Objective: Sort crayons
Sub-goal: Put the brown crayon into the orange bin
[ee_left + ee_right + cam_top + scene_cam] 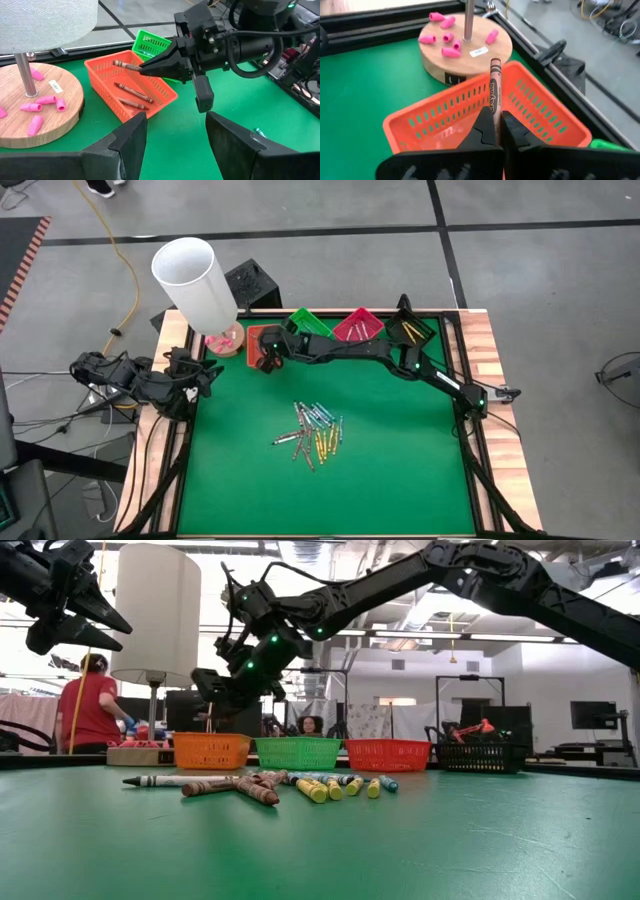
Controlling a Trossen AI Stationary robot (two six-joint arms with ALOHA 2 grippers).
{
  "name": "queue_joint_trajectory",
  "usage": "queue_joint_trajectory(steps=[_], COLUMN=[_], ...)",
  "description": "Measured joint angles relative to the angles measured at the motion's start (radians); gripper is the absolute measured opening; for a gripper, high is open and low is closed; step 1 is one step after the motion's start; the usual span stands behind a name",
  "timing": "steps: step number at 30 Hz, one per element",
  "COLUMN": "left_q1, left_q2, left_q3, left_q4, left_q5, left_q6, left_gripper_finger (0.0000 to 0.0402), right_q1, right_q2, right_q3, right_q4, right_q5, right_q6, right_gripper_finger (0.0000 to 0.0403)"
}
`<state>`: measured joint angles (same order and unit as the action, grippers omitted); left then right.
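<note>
My right gripper (pixel 145 68) is shut on a brown crayon (pixel 125 65) and hangs over the orange tray (pixel 102 85) at the table's far left. Two more brown crayons (pixel 133 93) lie on that tray's floor. A loose pile of crayons (pixel 315 430) in yellow, blue, green and brown lies flat on the green mat mid-table. My left gripper (pixel 175 135) waits open at the table's left edge, pointing toward the orange tray, with nothing between its fingers. My right gripper pinches the brown crayon near one end (pixel 495 107) between its two fingertips. The crayon runs along the fingers and sticks out past their tips. The fingers come from the table's right, slanting down. The crayon is lifted clear above the orange tray.
Green (pixel 305 323), pink (pixel 357 326) and black (pixel 412 330) trays line the far edge to the right of the orange one. A lamp with a white shade (pixel 195 280) stands on a round wooden base (pixel 45 117) strewn with pink erasers, left of the orange tray.
</note>
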<state>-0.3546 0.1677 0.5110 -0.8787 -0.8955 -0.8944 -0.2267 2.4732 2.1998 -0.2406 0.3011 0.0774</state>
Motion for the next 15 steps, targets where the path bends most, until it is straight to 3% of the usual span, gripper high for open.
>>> queue_joint_trajectory(steps=[15], left_q1=[0.000], left_q2=[0.000], left_q3=[0.000], left_q4=[0.000], left_q5=[-0.001], left_q6=[0.000], left_gripper_finger=[0.0192], right_q1=[-0.006], right_q2=[0.003], right_q3=[-0.017], right_q4=[-0.045], right_q5=[-0.012], right_q6=[0.077], right_gripper_finger=[0.0002])
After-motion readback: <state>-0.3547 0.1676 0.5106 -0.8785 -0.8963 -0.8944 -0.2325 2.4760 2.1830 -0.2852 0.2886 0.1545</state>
